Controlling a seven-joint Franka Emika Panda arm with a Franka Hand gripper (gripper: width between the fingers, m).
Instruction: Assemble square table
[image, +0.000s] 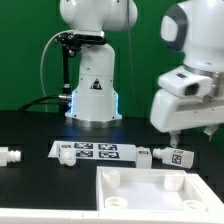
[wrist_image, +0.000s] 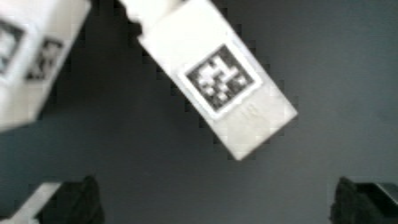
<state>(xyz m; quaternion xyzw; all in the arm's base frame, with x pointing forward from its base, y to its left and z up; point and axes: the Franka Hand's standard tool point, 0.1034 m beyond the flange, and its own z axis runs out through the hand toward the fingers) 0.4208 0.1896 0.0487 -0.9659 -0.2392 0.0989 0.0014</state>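
Observation:
The white square tabletop (image: 150, 196) lies at the front of the exterior view, its raised corner sockets facing up. One stubby white leg (image: 172, 156) with a tag lies on the black table just behind it, on the exterior view's right. Another leg (image: 9, 156) lies at the far left. My gripper (image: 176, 131) hangs a little above the right-hand leg. In the wrist view that leg (wrist_image: 221, 82) lies slanted on the dark table, away from my gripper (wrist_image: 222, 205). The dark fingertips (wrist_image: 71, 203) stand wide apart with nothing between them.
The marker board (image: 96, 151) lies flat behind the tabletop, left of the right-hand leg. A small white part (image: 144, 155) sits between them. The robot base (image: 93, 95) stands at the back. A white tagged piece (wrist_image: 29, 62) shows at the wrist view's edge; I cannot tell which part it is.

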